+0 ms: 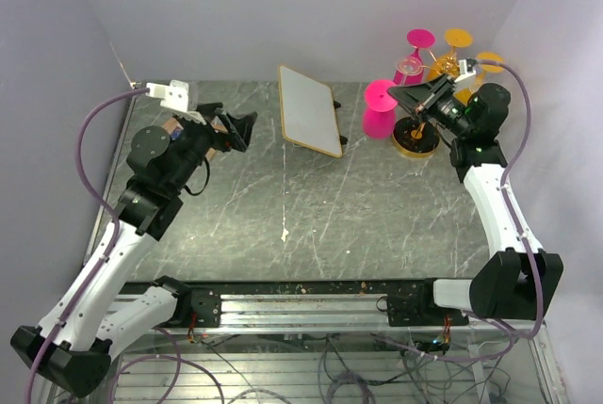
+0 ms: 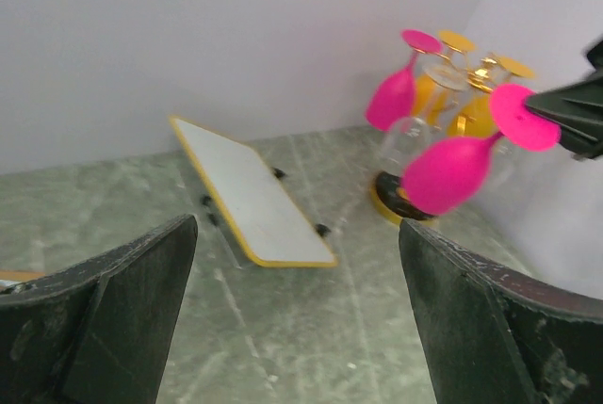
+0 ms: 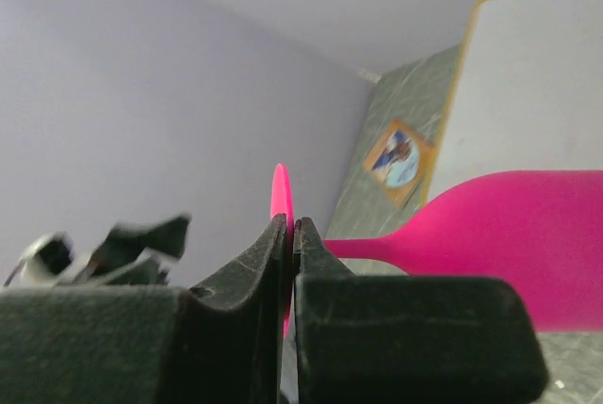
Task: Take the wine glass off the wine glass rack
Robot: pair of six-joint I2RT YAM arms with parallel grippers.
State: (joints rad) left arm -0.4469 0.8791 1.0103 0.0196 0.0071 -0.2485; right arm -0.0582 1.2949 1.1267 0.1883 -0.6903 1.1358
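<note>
My right gripper (image 1: 396, 91) is shut on the flat foot (image 3: 280, 195) of a pink wine glass (image 1: 379, 121), pinching the disc edge-on between both fingers. The glass hangs upside down in the air, somewhat tilted, its bowl (image 2: 450, 173) pointing down, just left of the wine glass rack (image 1: 415, 145). The rack is a gold wire stand on a round dark base (image 2: 388, 202), and several glasses still hang on it: pink (image 2: 394, 93), orange and clear. My left gripper (image 1: 240, 129) stands wide open far to the left, with nothing between its fingers (image 2: 141, 282).
A white board with a yellow rim (image 1: 309, 109) lies propped at the back centre of the marble table. A small picture card (image 3: 400, 159) lies on the table by the left wall. Walls close in behind the rack and on its right.
</note>
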